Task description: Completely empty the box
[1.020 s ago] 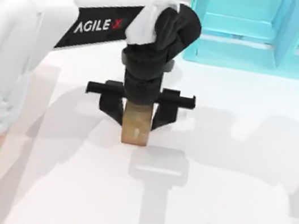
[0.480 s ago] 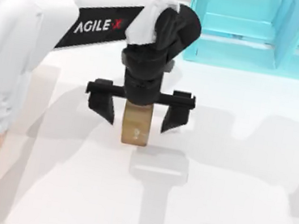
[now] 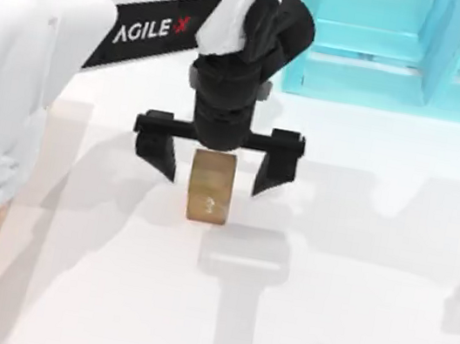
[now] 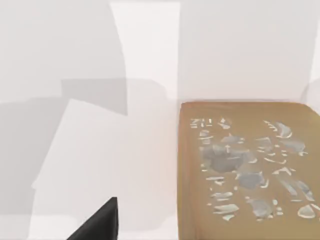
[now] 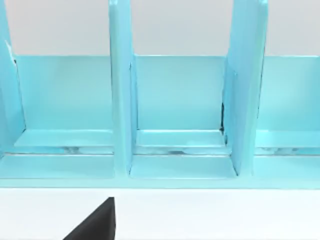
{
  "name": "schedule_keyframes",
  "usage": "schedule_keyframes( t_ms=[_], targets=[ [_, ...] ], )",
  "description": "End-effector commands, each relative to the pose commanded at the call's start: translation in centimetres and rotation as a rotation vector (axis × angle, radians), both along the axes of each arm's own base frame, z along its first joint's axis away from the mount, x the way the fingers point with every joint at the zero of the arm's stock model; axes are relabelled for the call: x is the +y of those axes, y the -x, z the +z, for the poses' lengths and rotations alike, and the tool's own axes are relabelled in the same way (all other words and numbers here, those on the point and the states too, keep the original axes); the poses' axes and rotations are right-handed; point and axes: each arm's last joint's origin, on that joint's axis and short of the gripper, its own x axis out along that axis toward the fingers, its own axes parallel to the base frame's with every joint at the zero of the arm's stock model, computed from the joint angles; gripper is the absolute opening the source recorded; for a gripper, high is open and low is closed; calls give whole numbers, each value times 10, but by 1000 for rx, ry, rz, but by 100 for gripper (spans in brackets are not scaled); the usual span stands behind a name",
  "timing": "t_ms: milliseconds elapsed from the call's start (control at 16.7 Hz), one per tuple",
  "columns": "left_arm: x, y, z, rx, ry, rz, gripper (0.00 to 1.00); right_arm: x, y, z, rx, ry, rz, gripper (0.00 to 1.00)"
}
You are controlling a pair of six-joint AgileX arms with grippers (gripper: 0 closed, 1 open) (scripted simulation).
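Left gripper point(image 3: 215, 162) hovers over table point(image 3: 354, 272) centre, fingers spread wide; one golden-brown cube point(image 3: 210, 188) on the table between them, untouched; one cyan shelf unit point(image 3: 410, 48) at 1 o'clock; right gripper's state: cannot tell.

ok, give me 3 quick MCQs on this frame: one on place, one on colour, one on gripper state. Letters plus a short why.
1. The cube sits:
A) on the white table
B) inside the shelf
C) lifted in the jaws

2. The shelf unit is:
A) red
B) cyan
C) black

3. The left gripper is:
A) shut on the cube
B) open, a finger either side of the cube
C) shut with nothing in it

Answers:
1 A, it rests on the table, in front of the shelf.
2 B, cyan panels in the top and right wrist views.
3 B, gaps show between fingers and cube.
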Motion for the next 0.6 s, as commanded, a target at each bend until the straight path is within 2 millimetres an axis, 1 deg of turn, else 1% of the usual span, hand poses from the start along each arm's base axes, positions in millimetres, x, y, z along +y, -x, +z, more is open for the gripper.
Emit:
schedule_keyframes(
  t_ms=[360,480,600],
  targets=[
    [1,1,54,7,-5,0,100,0,0,0,0,0,0,100],
    [2,2,63,2,-1,0,100,0,0,0,0,0,0,100],
    [2,2,63,2,-1,0,100,0,0,0,0,0,0,100]
  ],
)
